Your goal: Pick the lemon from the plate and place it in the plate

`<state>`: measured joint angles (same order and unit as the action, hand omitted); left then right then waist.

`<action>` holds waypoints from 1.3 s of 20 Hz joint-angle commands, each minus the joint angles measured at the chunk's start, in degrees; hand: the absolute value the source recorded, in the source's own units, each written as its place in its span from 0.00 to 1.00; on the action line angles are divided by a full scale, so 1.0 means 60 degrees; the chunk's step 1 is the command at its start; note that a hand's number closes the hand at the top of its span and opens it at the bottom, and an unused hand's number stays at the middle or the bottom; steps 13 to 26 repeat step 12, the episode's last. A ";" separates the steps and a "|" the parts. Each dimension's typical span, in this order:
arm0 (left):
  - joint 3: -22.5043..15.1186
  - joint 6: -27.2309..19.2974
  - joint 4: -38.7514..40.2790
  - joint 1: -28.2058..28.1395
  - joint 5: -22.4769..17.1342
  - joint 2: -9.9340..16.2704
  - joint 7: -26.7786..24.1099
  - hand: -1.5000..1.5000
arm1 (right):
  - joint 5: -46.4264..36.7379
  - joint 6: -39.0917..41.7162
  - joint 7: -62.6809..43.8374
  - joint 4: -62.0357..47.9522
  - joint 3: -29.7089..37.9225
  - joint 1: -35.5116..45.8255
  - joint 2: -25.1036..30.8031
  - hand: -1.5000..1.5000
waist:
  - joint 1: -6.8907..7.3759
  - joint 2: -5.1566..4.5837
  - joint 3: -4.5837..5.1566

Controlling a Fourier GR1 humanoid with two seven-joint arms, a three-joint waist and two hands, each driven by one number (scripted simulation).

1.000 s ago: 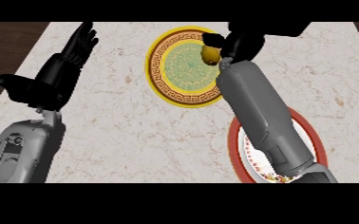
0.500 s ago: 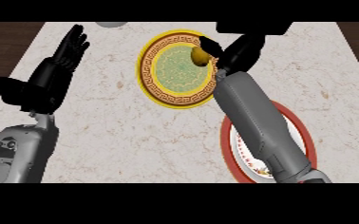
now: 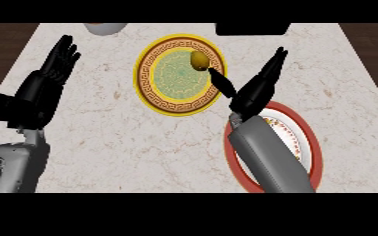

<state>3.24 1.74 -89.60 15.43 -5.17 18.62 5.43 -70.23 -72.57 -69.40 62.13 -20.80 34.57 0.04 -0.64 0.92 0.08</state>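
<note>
One red-rimmed plate (image 3: pixel 310 139) half hidden.

Desk (image 3: pixel 111 130): pale beige marble top with faint brown veining, evenly lit, no hard shadows. Dark brown surface (image 3: pixel 15 40) shows beyond the desk's left edge and again at the far right corner. A black block (image 3: pixel 252 28) sits at the far edge; beside it, a pale rounded object (image 3: pixel 105 28), cut off.

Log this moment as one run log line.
lemon: on yellow plate | right robot hand: open beside lemon | left robot hand: open, resting | red plate: under right forearm
</note>
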 commanded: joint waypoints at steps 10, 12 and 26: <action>-0.0020 0.0078 -0.0862 -0.0567 0.0074 -0.0153 0.0279 0.50 | -0.3844 0.1437 -0.2114 0.5830 -0.1820 -0.5400 -0.0006 0.00 | 0.0030 -0.0099 -0.0008; 0.0108 -0.0136 -0.0486 0.0104 0.0208 -0.0120 0.0367 0.50 | -0.4087 0.1867 -0.1659 0.6811 -0.2143 -0.6689 -0.0006 0.00 | -0.0121 -0.0093 -0.0008; 0.0108 -0.0136 -0.0486 0.0104 0.0208 -0.0120 0.0367 0.50 | -0.4087 0.1867 -0.1659 0.6811 -0.2143 -0.6689 -0.0006 0.00 | -0.0121 -0.0093 -0.0008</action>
